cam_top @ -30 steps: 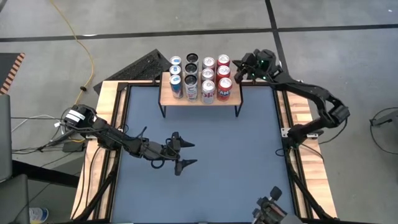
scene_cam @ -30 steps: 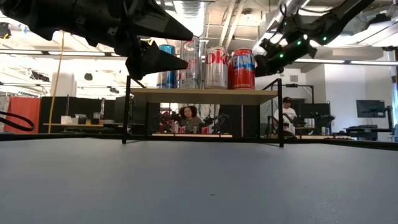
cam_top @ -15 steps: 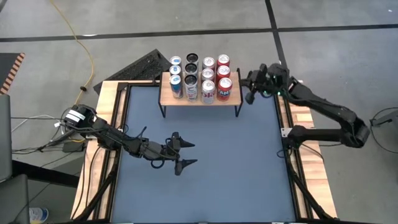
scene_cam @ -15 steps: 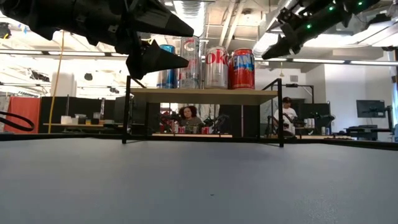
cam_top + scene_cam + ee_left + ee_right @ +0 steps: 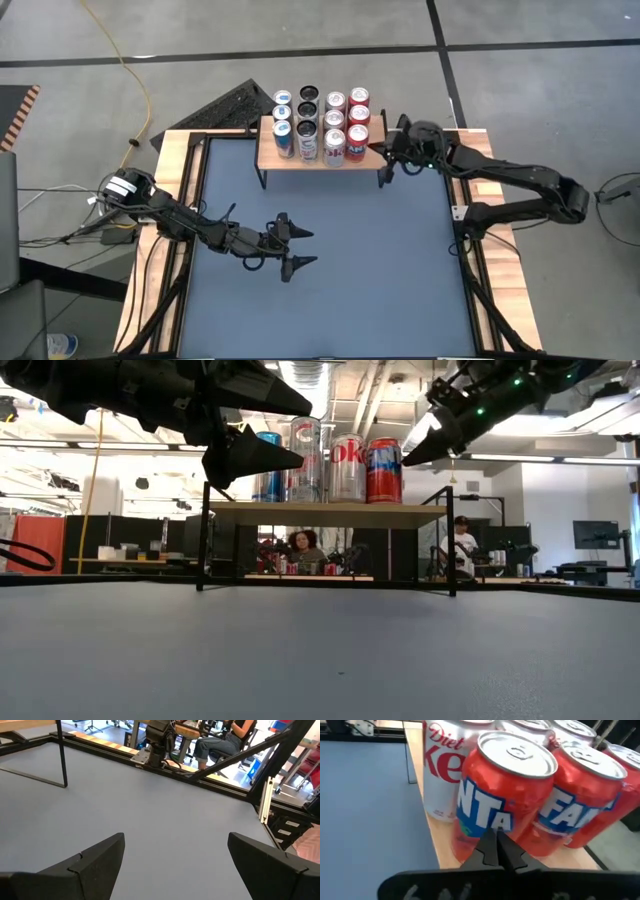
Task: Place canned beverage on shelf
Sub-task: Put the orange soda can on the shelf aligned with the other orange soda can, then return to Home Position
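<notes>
The shelf (image 5: 268,158) stands at the table's far middle, a light wooden top on thin black legs, with several upright cans on it. The Fanta can (image 5: 505,795) at its near right corner (image 5: 360,141) shows red in the low view (image 5: 384,472). My right gripper (image 5: 384,153) is shut, its tips at that can's right side (image 5: 405,460). My left gripper (image 5: 300,247) hangs open over the blue table top left of the middle, nothing between its fingers (image 5: 175,855). My right gripper's shut fingertips (image 5: 496,836) meet the Fanta can's side wall (image 5: 485,820) at about mid-height. They come from the table's right side, slanting a little downward. The can stands upright on the shelf top. Whether the tips push it or only touch it, I cannot tell.
Silver Diet Coke cans (image 5: 440,775), more Fanta cans (image 5: 580,795) and blue cans (image 5: 268,460) crowd the shelf. A dark keyboard-like object (image 5: 222,106) lies beyond the table's far left corner. People sit in the room behind (image 5: 303,550). Blue table top (image 5: 330,290) spreads before the shelf.
My right gripper, shut throughout, has swung from beyond the shelf's far right corner toward the table's near edge, then left in toward the shelf's near right can. My left arm has kept still.
</notes>
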Robot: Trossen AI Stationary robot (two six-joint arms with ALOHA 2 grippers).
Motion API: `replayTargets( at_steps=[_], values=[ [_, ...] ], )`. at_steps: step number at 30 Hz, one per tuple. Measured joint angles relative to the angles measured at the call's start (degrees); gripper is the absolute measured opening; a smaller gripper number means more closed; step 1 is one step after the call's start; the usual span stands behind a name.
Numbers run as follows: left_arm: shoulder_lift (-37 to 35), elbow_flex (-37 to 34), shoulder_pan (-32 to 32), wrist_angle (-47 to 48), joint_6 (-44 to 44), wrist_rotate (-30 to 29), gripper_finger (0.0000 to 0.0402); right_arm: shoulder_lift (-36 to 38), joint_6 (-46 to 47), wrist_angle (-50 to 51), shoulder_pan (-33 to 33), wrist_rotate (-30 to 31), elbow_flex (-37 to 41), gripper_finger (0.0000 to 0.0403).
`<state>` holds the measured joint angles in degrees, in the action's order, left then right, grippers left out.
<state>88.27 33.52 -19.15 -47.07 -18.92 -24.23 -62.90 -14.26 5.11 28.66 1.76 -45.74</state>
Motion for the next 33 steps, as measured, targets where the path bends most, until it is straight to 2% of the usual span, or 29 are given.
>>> replayTargets(
  at_steps=[6,9,12,15,20,24,28,30,33],
  values=[
    [0.0,0.0,0.0,0.0,0.0,0.0,0.0343,0.6,0.9,1.2,-0.3,5.1,0.1,0.0],
    [-0.2,0.0,0.0,0.1,-0.2,-0.4,0.0343,4.6,1.1,2.8,-1.1,5.4,0.1,0.0],
    [-3.4,-0.1,0.0,0.7,2.3,-0.1,0.0343,10.3,2.6,6.1,-2.9,5.2,0.0,0.0],
    [-11.6,0.0,-0.2,4.0,6.1,1.8,0.0343,17.2,4.2,9.2,-5.9,4.7,0.0,0.0],
    [-30.1,0.0,-0.4,18.0,7.4,5.5,0.0343,27.6,9.2,12.9,-10.4,4.1,0.0,0.0],
    [-41.5,0.0,-1.4,26.6,1.6,5.6,0.0343,33.2,14.3,12.1,-13.7,4.1,0.0,0.0],
    [-50.3,0.0,-3.5,32.5,-5.2,9.0,0.0343,38.5,19.3,12.9,-17.2,3.4,0.0,0.0],
    [-53.7,0.0,-4.2,35.8,-4.2,10.9,0.0343,40.5,19.6,14.3,-18.7,2.3,0.0,0.0],
    [-57.1,0.0,-4.9,41.1,-10.7,6.9,0.0343,44.3,23.4,21.8,-20.7,0.7,0.0,0.0]
  ],
)
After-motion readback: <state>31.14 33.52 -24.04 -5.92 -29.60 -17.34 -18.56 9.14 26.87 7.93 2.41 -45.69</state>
